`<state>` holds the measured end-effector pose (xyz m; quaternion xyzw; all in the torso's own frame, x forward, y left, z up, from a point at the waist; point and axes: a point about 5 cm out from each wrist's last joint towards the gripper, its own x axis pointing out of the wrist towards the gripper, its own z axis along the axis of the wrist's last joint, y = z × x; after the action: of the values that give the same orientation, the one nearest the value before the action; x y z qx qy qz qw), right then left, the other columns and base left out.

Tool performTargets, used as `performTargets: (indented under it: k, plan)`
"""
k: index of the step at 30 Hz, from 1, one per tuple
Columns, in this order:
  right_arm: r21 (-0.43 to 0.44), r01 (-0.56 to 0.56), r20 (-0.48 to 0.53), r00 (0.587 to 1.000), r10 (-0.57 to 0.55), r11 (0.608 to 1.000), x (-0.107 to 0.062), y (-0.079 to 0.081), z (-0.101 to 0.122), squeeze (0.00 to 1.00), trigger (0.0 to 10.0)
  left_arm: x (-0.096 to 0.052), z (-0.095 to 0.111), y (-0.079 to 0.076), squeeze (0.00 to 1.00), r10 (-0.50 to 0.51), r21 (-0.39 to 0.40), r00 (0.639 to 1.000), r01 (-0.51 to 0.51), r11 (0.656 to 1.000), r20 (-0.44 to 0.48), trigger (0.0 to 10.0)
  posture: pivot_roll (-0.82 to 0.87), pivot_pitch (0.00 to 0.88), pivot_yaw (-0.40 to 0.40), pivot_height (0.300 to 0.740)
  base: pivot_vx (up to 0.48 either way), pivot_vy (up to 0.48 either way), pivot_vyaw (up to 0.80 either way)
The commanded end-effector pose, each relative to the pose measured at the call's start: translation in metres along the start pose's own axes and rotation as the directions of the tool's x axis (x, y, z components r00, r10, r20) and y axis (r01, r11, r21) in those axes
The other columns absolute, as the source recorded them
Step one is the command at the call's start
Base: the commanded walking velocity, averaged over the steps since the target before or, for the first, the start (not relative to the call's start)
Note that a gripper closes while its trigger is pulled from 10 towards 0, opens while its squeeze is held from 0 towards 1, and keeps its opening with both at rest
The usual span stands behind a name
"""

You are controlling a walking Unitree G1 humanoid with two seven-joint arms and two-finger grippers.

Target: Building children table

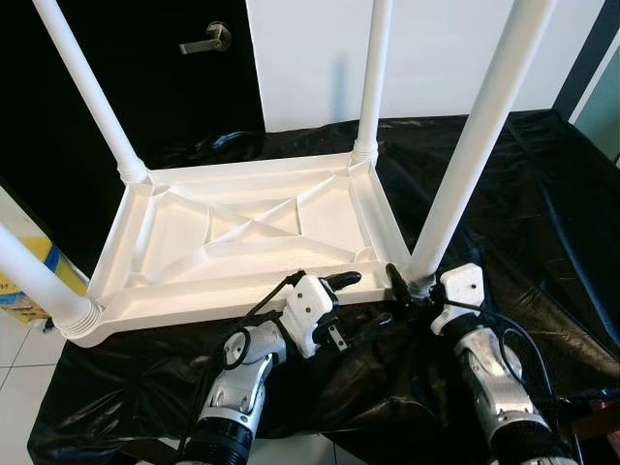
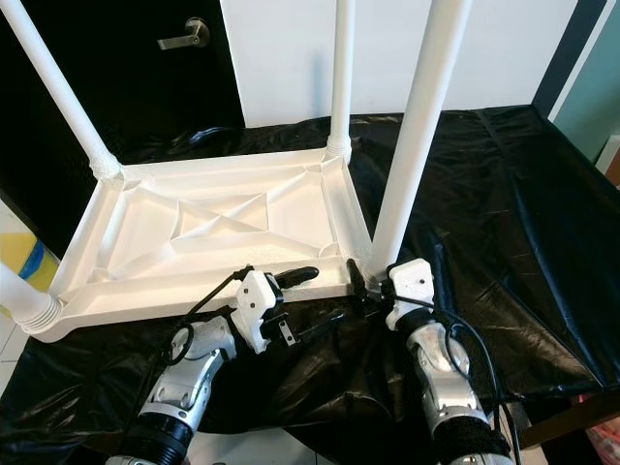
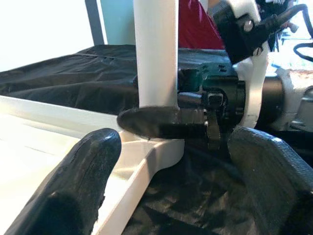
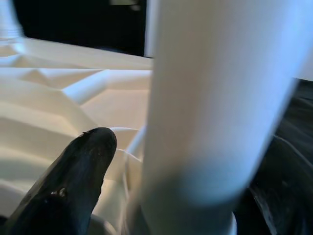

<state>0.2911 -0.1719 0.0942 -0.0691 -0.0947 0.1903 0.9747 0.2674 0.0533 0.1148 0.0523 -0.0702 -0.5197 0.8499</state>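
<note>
Seating near leg (image 1: 472, 145) in upturned tabletop (image 1: 242, 232): my right gripper (image 1: 407, 281) is open at its base; left gripper (image 1: 339, 300), released, alongside; keep leg upright

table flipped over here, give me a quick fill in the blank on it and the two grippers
1. The white table top lies upside down with ____ legs pointing up.
2. It rests on a ____ plastic sheet.
3. The right gripper is at the base of the near right leg; the ____ gripper stands open beside it.

Missing: four; black; left
</note>
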Motion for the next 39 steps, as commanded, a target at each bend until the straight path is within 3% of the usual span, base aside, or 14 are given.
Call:
performTargets:
  k: [1, 7, 20, 21, 23, 24, 39]
  plan:
    - [0.019, -0.047, -0.016, 0.999, 0.047, 0.999, 0.002, 0.002, -0.001, 0.00, 10.0, 0.000, -0.001, 0.000, 0.00, 0.046, -0.032, 0.999, -0.046, 0.998, -0.012, 10.0, -0.12, 0.000, 0.013, 0.740, 0.000, 0.000, 0.00]
    - [0.002, -0.187, -0.042, 0.982, 0.187, 0.982, 0.011, -0.005, 0.005, 0.00, 10.0, 0.004, 0.001, -0.008, 0.00, -0.027, -0.054, 0.999, 0.024, 0.998, -0.045, 10.0, -0.12, 0.000, 0.015, 0.740, 0.000, 0.000, 0.00]
    - [-0.016, -0.245, -0.115, 0.963, 0.242, 0.969, 0.011, -0.018, 0.000, 0.00, 10.0, 0.006, 0.003, -0.008, 0.00, -0.039, -0.070, 0.997, 0.035, 0.997, -0.063, 10.0, -0.12, 0.000, 0.017, 0.740, 0.000, 0.000, 0.00]
    - [-0.018, -0.244, -0.121, 0.963, 0.241, 0.970, 0.011, -0.020, -0.001, 0.00, 5.7, 0.006, 0.004, -0.007, 0.00, -0.038, -0.071, 0.997, 0.033, 0.997, -0.067, 10.0, -0.12, 0.000, 0.017, 0.740, 0.000, 0.000, 0.00]
    - [-0.019, -0.242, -0.121, 0.964, 0.238, 0.970, 0.012, -0.021, -0.001, 0.00, 5.7, 0.007, 0.004, -0.007, 0.00, -0.036, -0.071, 0.997, 0.032, 0.997, -0.068, 10.0, -0.12, 0.000, 0.017, 0.740, 0.000, 0.000, 0.00]
    - [-0.020, -0.245, -0.122, 0.963, 0.241, 0.969, 0.012, -0.023, 0.000, 0.00, 0.0, 0.007, 0.005, -0.006, 0.00, -0.034, -0.072, 0.997, 0.029, 0.997, -0.070, 10.0, -0.12, 0.000, 0.017, 0.740, 0.000, 0.000, 0.00]
    - [0.027, -0.195, -0.112, 0.974, 0.197, 0.980, 0.014, -0.028, 0.000, 0.00, 0.0, 0.008, 0.007, -0.002, 0.00, -0.024, -0.063, 0.996, 0.019, 0.998, -0.082, 10.0, -0.12, 0.000, 0.019, 0.740, 0.000, 0.000, 0.00]
